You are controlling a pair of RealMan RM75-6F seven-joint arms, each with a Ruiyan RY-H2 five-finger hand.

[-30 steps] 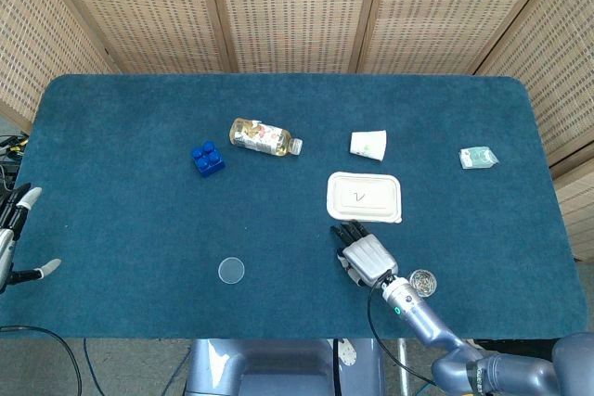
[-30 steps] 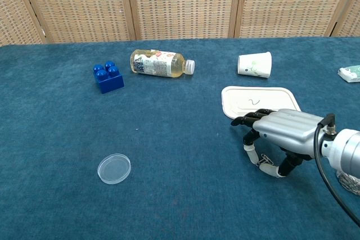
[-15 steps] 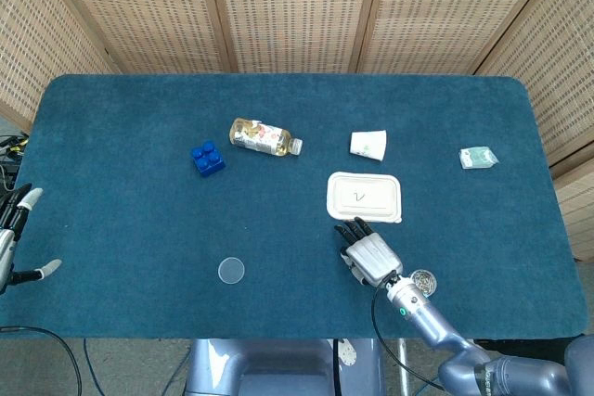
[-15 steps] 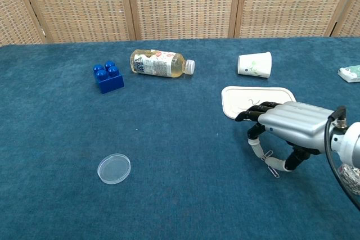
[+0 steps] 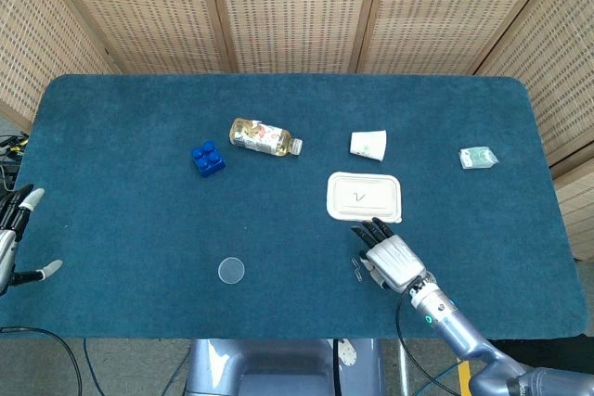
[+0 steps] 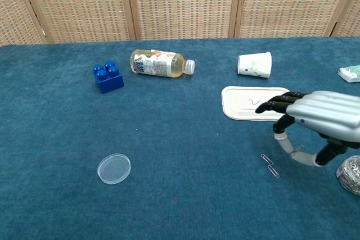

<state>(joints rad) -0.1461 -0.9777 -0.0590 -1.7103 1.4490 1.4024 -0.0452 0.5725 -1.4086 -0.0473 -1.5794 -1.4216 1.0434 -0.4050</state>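
Change: our right hand (image 6: 320, 121) has lifted rightward, leaving the paper clip (image 6: 270, 165) flat on the table (image 6: 169, 139).
Right hand: empty, fingers loosely apart.
Left hand (image 5: 14, 238): spread, idle at the table's edge.
Paper clip: just beside our right hand, near the white lid (image 6: 247, 102).

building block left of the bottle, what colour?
Solid blue, studs included: the building block shows best in the chest view, beside the lying bottle.
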